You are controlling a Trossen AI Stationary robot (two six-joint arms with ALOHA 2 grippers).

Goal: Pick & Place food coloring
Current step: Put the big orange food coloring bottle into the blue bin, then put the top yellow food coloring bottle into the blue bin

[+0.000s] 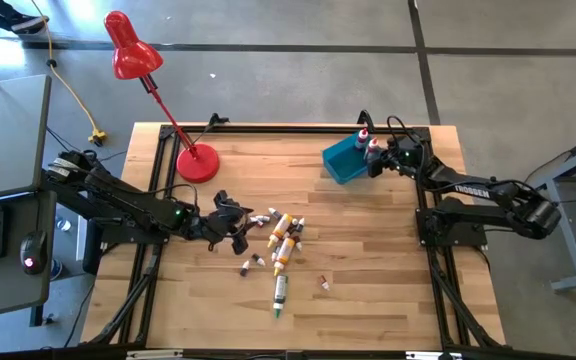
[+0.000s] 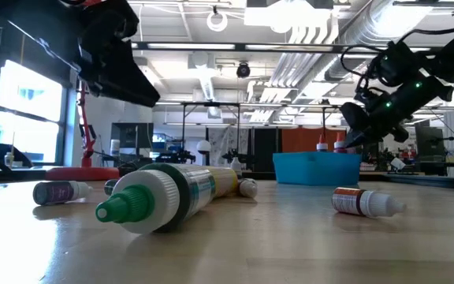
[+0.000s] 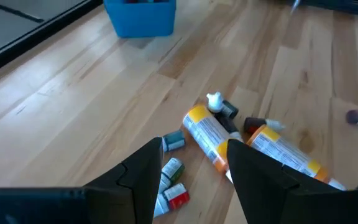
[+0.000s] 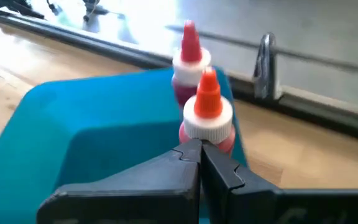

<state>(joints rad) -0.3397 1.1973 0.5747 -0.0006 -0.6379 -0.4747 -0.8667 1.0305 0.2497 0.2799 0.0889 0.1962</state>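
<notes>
Fingers of the left gripper [image 3: 191, 171] stand spread above scattered food coloring [image 3: 207, 132], holding nothing; right gripper [image 4: 199, 154] hangs pressed together beside 2 red-tipped bottles [image 4: 207, 115] at the blue bin [image 4: 92, 118].

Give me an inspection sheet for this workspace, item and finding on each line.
Surface: wooden table, black frame rails along its edges.
Job's things: food coloring bottles scattered mid-table; two red-tipped bottles at the blue bin.
Clutter: red desk lamp standing on the table's far left.
Grippers: left gripper open above the scattered bottles; right gripper shut beside the bin's red-tipped bottles.
Cables: yellow cord on the floor.
Surroundings: keyboard and mouse on a side desk.
</notes>
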